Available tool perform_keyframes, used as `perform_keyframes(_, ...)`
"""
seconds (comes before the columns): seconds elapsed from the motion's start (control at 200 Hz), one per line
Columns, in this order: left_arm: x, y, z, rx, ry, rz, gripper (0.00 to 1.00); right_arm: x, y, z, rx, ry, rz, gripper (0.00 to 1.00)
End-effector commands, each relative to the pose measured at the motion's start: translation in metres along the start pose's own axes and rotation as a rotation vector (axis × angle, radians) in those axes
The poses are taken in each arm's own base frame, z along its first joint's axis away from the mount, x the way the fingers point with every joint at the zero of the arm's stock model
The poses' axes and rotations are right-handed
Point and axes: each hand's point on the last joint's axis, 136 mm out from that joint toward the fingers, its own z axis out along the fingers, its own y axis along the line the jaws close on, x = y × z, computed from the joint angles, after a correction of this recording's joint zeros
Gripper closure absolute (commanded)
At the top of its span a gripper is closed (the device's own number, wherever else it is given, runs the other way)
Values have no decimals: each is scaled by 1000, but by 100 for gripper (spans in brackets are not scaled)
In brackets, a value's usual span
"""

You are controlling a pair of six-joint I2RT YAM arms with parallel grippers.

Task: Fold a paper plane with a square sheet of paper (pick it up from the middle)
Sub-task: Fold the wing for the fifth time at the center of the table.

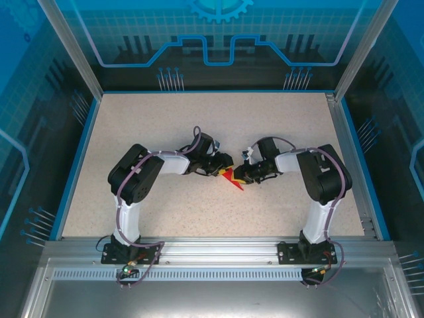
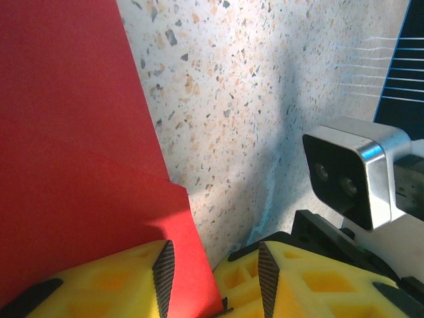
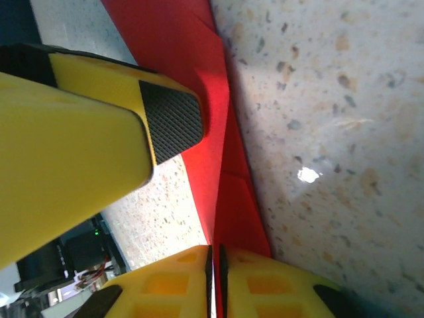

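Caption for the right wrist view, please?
Right tool nips an edge of the folded red paper while a fingertip of the left tool presses on it, speckled table beneath.

One folded red paper sheet (image 1: 233,177), two black robot arms, left arm (image 1: 136,175) and right arm (image 1: 324,173), four yellow fingers (image 2: 119,285), one speckled counter (image 1: 199,126).
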Motion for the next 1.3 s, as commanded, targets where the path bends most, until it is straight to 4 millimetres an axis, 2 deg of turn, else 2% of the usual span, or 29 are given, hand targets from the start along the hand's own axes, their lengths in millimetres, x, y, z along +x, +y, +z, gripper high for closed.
perform_keyframes(0.0, 3, 29, 7, -97, 9, -32, 58, 29, -24, 0, 126, 59, 66, 84)
perform_keyframes(0.235, 3, 28, 7, -93, 11, -30, 58, 33, -27, -4, 156, 58, 55, 85)
perform_keyframes(0.365, 3, 27, 6, -92, 13, -27, 58, 35, -31, -3, 169, 60, 66, 92)
perform_keyframes(0.495, 3, 28, 6, -94, 13, -27, 59, 37, -44, -3, 230, 61, 86, 97)
perform_keyframes(0.545, 4, 28, 6, -94, 14, -27, 59, 37, -44, -3, 231, 62, 83, 96)
perform_keyframes(0.725, 4, 28, 6, -95, 17, -24, 59, 35, -29, -9, 195, 42, 31, 79)
perform_keyframes(0.815, 3, 28, 6, -96, 16, -24, 59, 37, -26, -12, 211, 44, 0, 76)
perform_keyframes(1.065, 2, 25, 6, -90, 18, -22, 59, 38, -26, -14, 255, 52, -28, 77)
perform_keyframes(1.295, 2, 26, 5, -91, 19, -23, 59, 41, -38, -11, 298, 70, 6, 87)
